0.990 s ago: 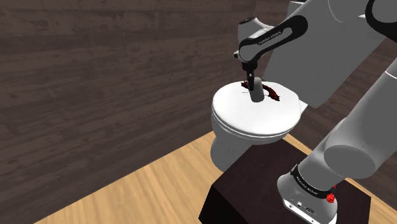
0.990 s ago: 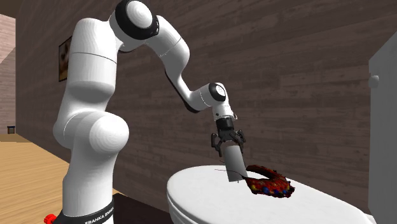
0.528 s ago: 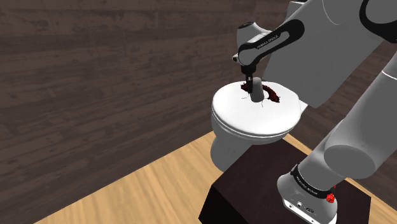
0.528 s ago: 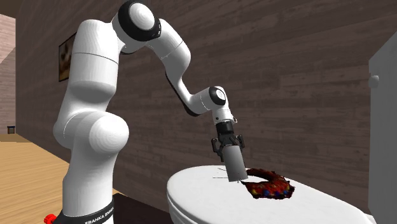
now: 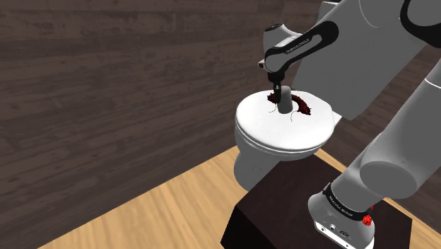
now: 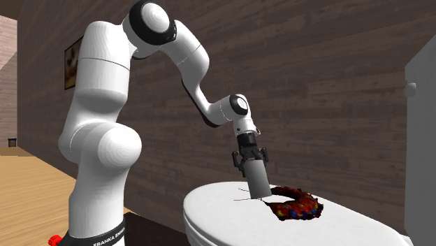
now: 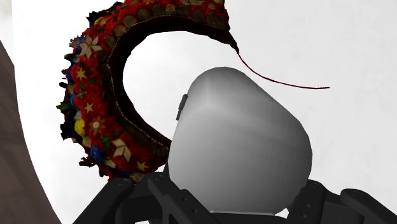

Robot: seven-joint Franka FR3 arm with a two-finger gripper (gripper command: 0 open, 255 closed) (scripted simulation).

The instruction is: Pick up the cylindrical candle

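Observation:
The cylindrical candle (image 5: 285,106) is a plain grey cylinder standing slightly tilted on the white toilet lid (image 5: 275,136). My black gripper (image 5: 283,95) comes down on it from above and is shut on its upper part. In the second exterior view the candle (image 6: 259,180) hangs below the gripper (image 6: 252,163), with its lower end at the lid (image 6: 216,210). In the wrist view the candle (image 7: 238,149) sits clasped between the fingers (image 7: 124,197) of the gripper (image 7: 236,194). A red ornamented wreath (image 7: 105,114) curves right beside it.
The wreath (image 5: 303,105) (image 6: 297,205) lies on the lid against the candle's far side. The dark stand (image 5: 283,205) sits in front of the toilet on a wooden floor. A dark plank wall stands behind. A white cabinet (image 6: 420,140) rises at the second exterior view's right.
The hand has dropped a little lower over the candle and the fingers have closed on it. The candle and wreath have barely shifted.

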